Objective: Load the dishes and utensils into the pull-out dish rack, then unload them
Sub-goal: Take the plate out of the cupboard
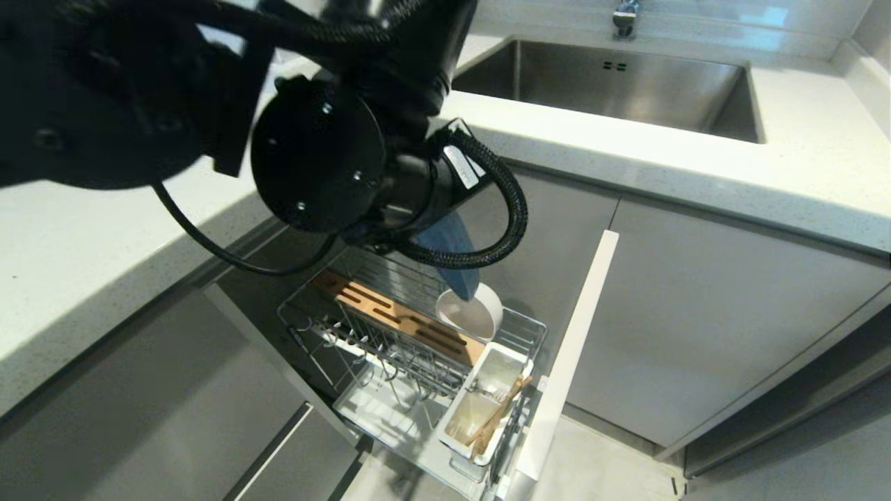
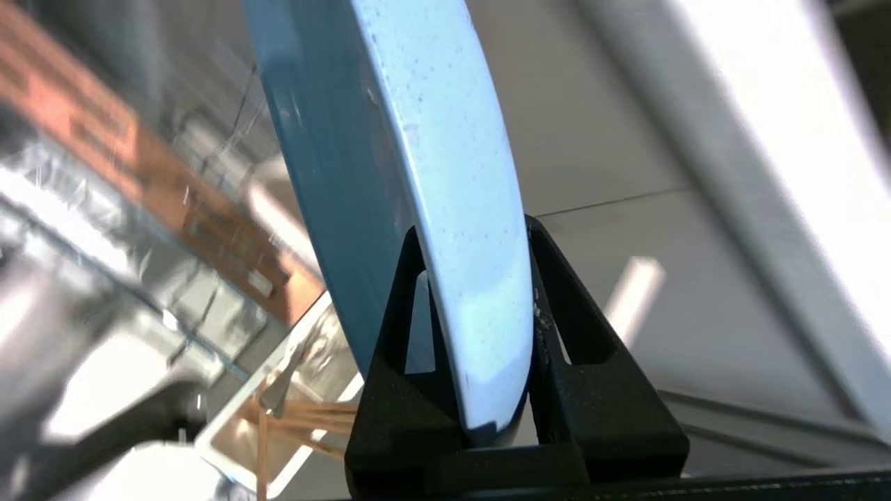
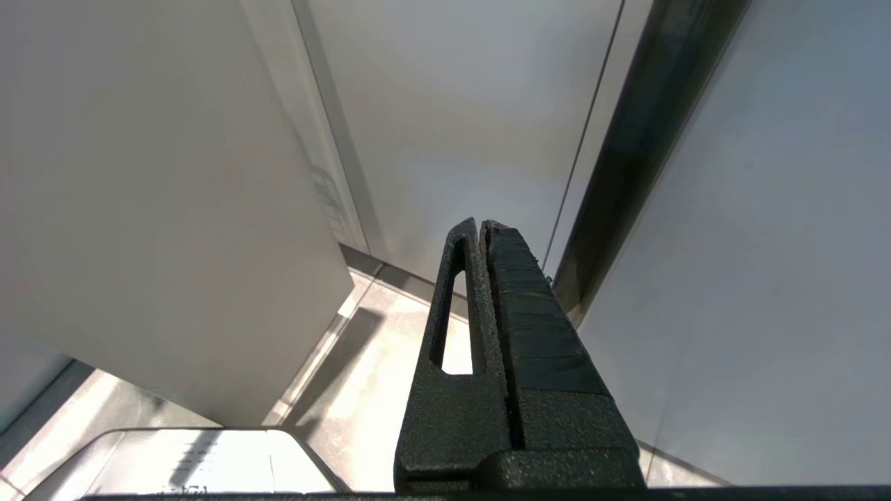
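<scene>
The left hand (image 2: 473, 236) is clamped on the rim of the pale blue plate (image 2: 411, 174), one finger on each face, and holds it on edge above the pull-out dish rack (image 1: 411, 362). In the head view the plate (image 1: 452, 257) hangs below the arm's wrist, its lower edge just over the cream-white bowl (image 1: 470, 313); whether the two touch cannot be told. The bowl sits at the far end of the rack, beside the slotted wooden strip (image 1: 397, 316) that runs along the wire basket. At the near end, the white utensil cup (image 1: 480, 403) holds the light-wood chopsticks (image 1: 498, 417), which lean across it, and the fork (image 1: 493, 394), barely visible among them. The narrow pale cabinet front (image 1: 567, 362) stands at the rack's right side, pulled out from the grey cabinets.

The left arm and its black cable (image 1: 511, 202) cover much of the rack's back from the head camera. Above, the white table (image 1: 696, 167) carries a steel sink (image 1: 626, 90).

The right hand (image 3: 480, 229) has its fingers pressed together on nothing, pointing at cabinet panels and floor away from the rack.

Counted: one plate, one bowl, one fork, several chopsticks.
</scene>
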You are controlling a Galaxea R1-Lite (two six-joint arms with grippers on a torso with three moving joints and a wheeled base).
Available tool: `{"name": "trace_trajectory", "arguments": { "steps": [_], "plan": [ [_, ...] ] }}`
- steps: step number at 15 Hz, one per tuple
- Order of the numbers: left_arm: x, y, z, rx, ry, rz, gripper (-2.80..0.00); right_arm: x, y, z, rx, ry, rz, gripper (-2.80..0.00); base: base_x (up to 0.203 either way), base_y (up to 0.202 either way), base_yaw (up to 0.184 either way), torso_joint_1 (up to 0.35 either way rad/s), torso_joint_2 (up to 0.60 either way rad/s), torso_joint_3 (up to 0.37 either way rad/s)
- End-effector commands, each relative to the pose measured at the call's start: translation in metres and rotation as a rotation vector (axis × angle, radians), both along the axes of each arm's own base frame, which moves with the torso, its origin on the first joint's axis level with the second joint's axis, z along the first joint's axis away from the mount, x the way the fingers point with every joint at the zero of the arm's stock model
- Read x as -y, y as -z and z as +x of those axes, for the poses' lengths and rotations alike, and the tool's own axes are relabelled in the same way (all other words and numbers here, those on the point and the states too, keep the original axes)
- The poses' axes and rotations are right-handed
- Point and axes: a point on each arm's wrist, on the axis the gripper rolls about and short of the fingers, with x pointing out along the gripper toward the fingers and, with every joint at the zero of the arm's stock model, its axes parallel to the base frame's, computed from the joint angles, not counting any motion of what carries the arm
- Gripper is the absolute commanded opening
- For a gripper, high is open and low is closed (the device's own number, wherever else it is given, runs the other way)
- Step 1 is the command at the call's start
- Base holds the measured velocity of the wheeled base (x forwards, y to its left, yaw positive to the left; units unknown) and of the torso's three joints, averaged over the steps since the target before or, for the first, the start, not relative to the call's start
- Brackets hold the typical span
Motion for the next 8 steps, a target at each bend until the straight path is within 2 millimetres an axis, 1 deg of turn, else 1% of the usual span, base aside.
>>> {"name": "trace_trajectory", "arguments": {
  "steps": [1,2,4,6,8],
  "plan": [
    [-0.011,-0.029,-0.022,0.071,0.030,-0.036,-2.80,0.000,0.000,0.000,-0.002,0.000,0.000,-2.80,0.000,0.000,0.000,0.000,0.00,0.000],
    [-0.016,-0.040,-0.030,0.116,0.056,-0.002,-2.80,0.000,0.000,0.000,-0.002,0.000,0.000,-2.80,0.000,0.000,0.000,0.000,0.00,0.000],
    [-0.029,-0.061,-0.040,0.214,0.081,0.047,-2.80,0.000,0.000,0.000,-0.002,0.000,0.000,-2.80,0.000,0.000,0.000,0.000,0.00,0.000],
    [-0.042,-0.076,-0.045,0.292,0.092,0.108,-2.80,0.000,0.000,0.000,-0.002,0.000,0.000,-2.80,0.000,0.000,0.000,0.000,0.00,0.000],
    [-0.061,-0.089,-0.046,0.352,0.075,0.210,-2.80,0.000,0.000,0.000,-0.002,0.000,0.000,-2.80,0.000,0.000,0.000,0.000,0.00,0.000]
  ]
}}
